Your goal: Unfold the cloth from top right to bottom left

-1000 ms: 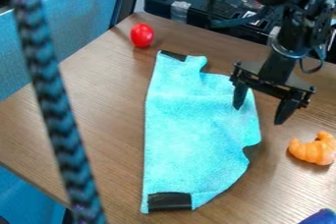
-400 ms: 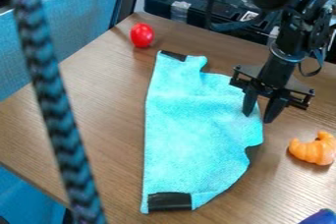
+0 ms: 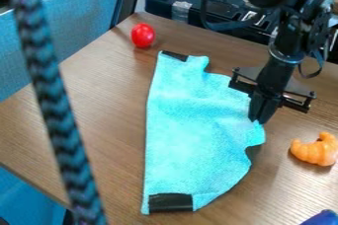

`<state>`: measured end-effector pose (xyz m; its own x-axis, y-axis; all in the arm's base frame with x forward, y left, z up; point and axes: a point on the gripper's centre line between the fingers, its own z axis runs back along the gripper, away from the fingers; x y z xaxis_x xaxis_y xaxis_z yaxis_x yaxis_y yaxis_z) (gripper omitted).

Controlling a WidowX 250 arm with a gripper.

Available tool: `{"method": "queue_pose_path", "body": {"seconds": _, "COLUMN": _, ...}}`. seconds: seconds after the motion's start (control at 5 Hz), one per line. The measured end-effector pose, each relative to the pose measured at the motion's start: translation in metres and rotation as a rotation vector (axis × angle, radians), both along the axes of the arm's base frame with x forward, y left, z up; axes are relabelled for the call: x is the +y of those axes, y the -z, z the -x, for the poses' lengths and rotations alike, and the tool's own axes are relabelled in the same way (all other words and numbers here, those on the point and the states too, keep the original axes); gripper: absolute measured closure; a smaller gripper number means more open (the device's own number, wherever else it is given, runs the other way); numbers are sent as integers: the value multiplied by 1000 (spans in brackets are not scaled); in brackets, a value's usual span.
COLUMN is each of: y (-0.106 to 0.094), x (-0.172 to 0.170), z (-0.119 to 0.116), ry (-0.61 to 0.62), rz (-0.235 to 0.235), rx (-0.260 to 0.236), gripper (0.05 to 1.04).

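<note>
The gripper hangs at the right edge of the cloth, its two fingers brought together at the cloth's border. Light blue, the cloth lies on the table with a straight left side and a wavy, curved right side. Black patches mark its top left corner and its bottom left corner. A bit of the cloth's right edge meets the fingertips; whether it is pinched between them is hard to see.
A red round object stands above the cloth's top left corner. An orange croissant-shaped toy lies right of the cloth, and a blue object sits at the bottom right corner. A braided cord crosses the left foreground.
The gripper's fingers have come together from wide apart, at the cloth's right edge. That edge has shifted slightly to the right; the rest of the cloth lies as before.
</note>
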<state>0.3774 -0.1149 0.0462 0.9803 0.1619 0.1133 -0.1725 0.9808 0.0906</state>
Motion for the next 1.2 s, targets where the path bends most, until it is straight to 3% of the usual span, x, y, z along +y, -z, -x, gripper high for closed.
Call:
{"method": "queue_pose_path", "body": {"seconds": 0.4, "y": -45, "x": 15, "z": 9, "ry": 17, "rz": 113, "rx": -102, "gripper": 1034}}
{"method": "queue_pose_path", "body": {"seconds": 0.6, "y": -50, "x": 45, "z": 27, "ry": -8, "rz": 163, "rx": -125, "gripper": 1034}}
{"method": "queue_pose_path", "body": {"seconds": 0.8, "y": -30, "x": 92, "z": 53, "ry": -83, "rz": 182, "rx": -94, "gripper": 1034}}
{"method": "queue_pose_path", "body": {"seconds": 1.2, "y": -13, "x": 155, "z": 93, "ry": -121, "rz": 162, "rx": -76, "gripper": 1034}}
